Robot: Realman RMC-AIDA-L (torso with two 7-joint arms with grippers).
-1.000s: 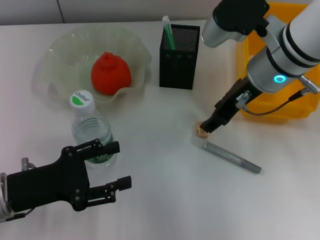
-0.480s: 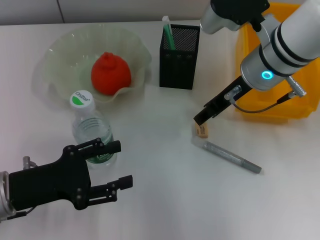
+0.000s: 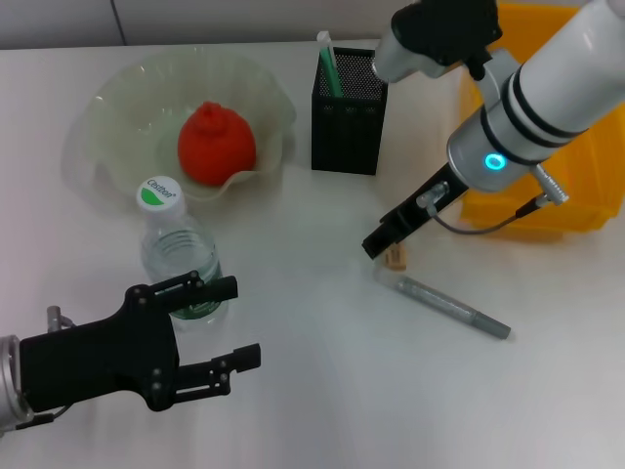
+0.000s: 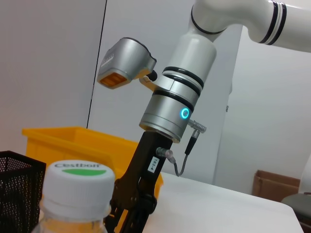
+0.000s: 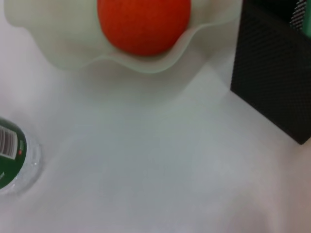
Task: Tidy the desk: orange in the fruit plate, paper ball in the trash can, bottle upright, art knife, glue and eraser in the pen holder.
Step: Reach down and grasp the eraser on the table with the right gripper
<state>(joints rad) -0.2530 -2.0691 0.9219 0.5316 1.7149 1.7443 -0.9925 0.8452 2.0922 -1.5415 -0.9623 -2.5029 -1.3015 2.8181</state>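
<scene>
The orange (image 3: 217, 144) lies in the pale fruit plate (image 3: 98, 107). The clear bottle (image 3: 176, 256) with a white-and-green cap stands upright in front of the plate. The black mesh pen holder (image 3: 350, 98) holds a green-and-white stick (image 3: 327, 61). A small tan eraser (image 3: 395, 258) and the grey art knife (image 3: 454, 307) lie on the table. My right gripper (image 3: 376, 243) hovers just left of the eraser, not holding it. My left gripper (image 3: 244, 320) is open and empty, near the bottle's front. No paper ball is in view.
A yellow bin (image 3: 576, 210) stands at the right edge behind my right arm. The right wrist view shows the orange (image 5: 143, 22), the plate rim (image 5: 146, 65), the pen holder (image 5: 277, 82) and the bottle (image 5: 12, 160). The table is white.
My right gripper has moved left and slightly down, from over the eraser to just beside it. The eraser stays on the table. The left arm has not moved.
</scene>
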